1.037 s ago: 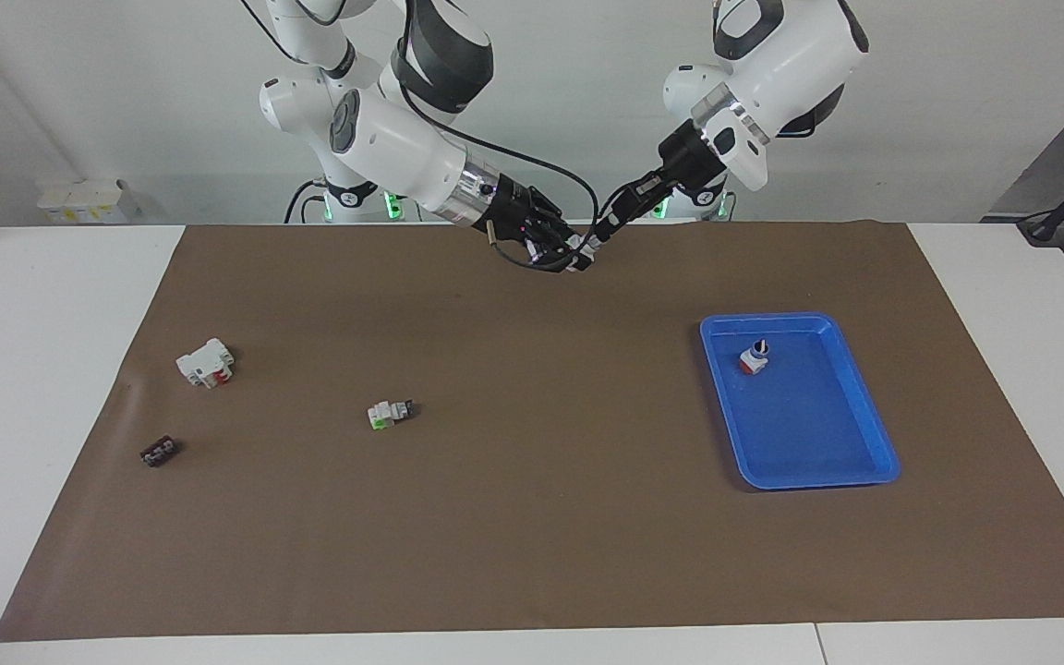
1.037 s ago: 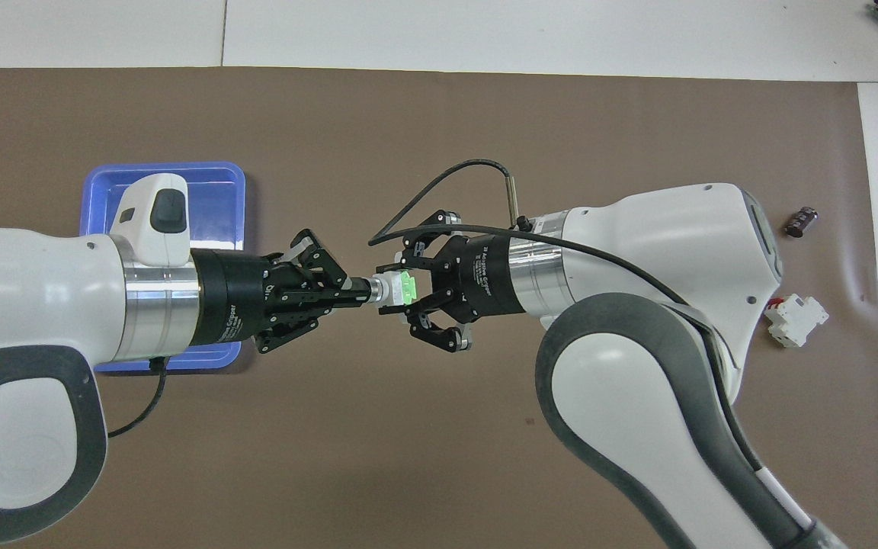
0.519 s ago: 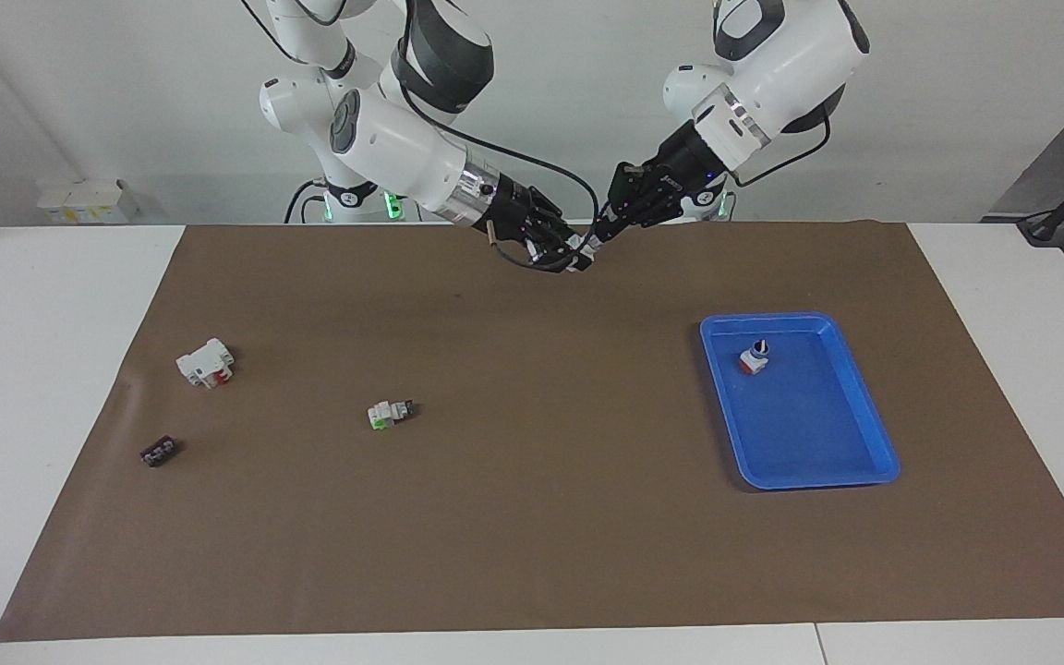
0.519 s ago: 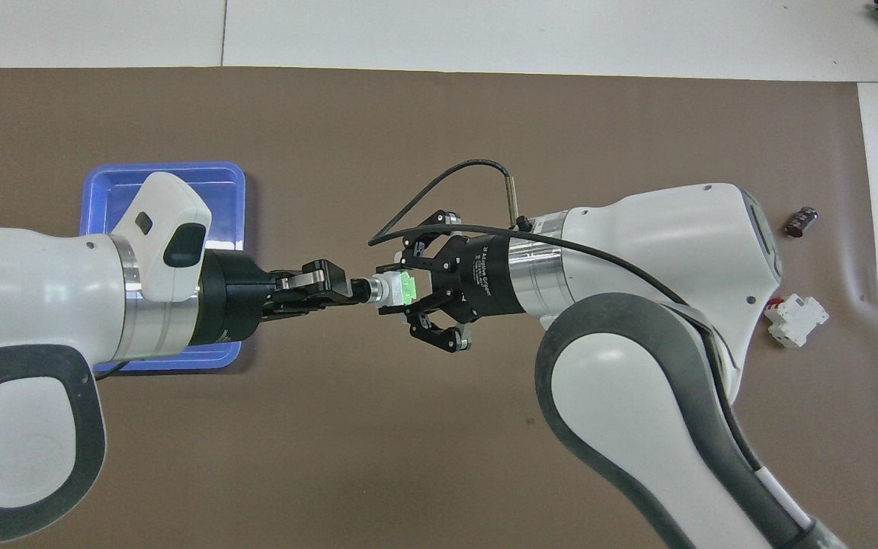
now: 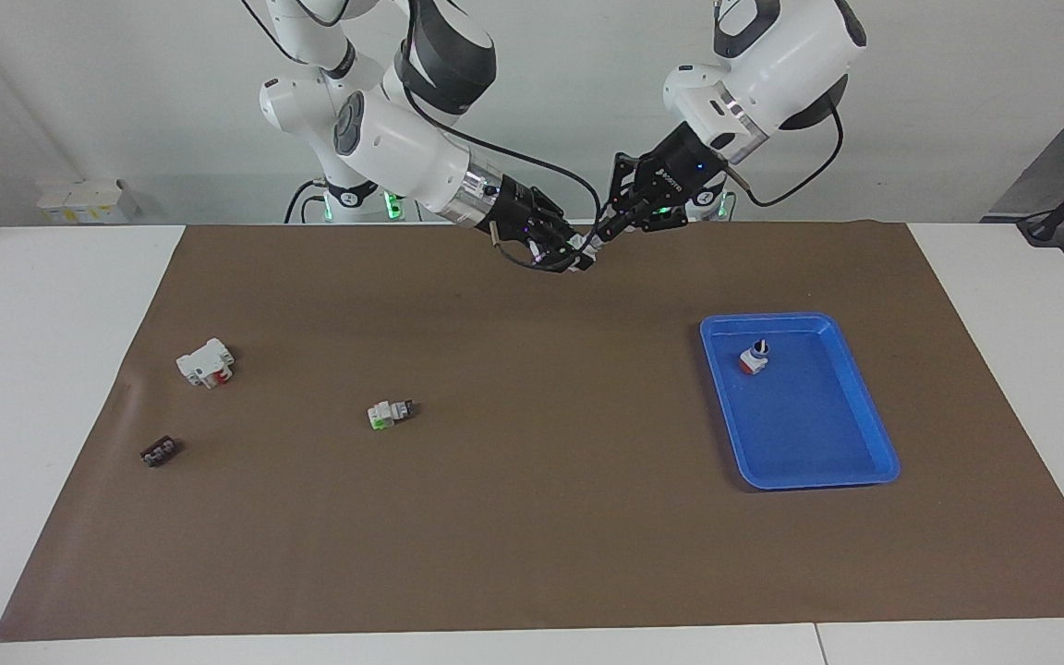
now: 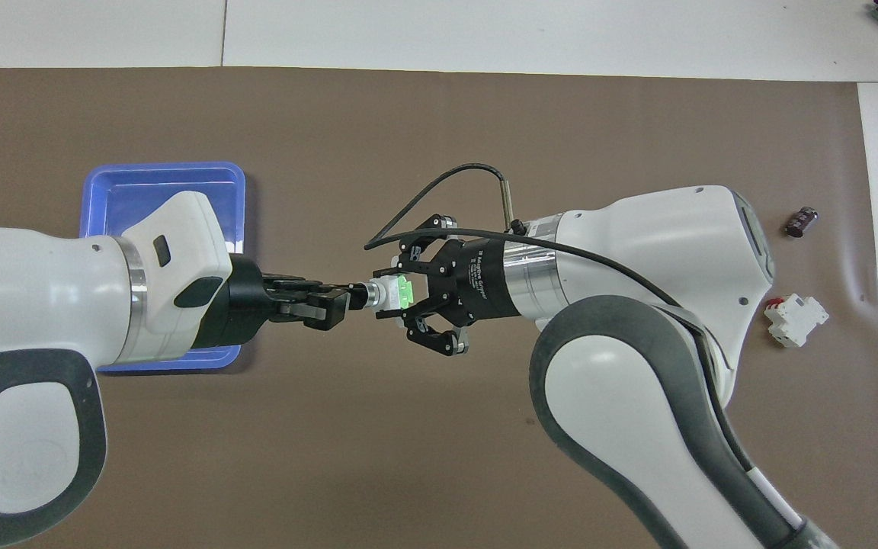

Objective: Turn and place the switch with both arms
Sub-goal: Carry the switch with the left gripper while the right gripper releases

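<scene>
A: Switch (image 6: 393,293), where is it?

B: Up in the air, over the middle of the brown mat (image 5: 532,517). My right end effector (image 6: 401,293) is closed on its white body, green end facing right in the overhead view. My left end effector (image 6: 341,299) is closed on the black knob end, coming in end-on.

A: So both of yours have it?

B: Yes, body in the right, knob in the left. I judge this is the turning step.

A: How will it handle?

B: Guessing: light, stiff plastic, smooth, so it could slip if the knob resists. Take the flat white sides, not the green end; pinch the knob squarely.

A: Where does it go?

B: Likely the blue tray (image 5: 874,462), toward my left arm's end of the desk; a red-base knob switch (image 5: 754,356) lies in it.

A: Anything else?

B: Second green-end switch (image 5: 391,413) on the mat, white block with red (image 5: 206,362) and small dark part (image 5: 159,452) toward my right arm's end.
</scene>
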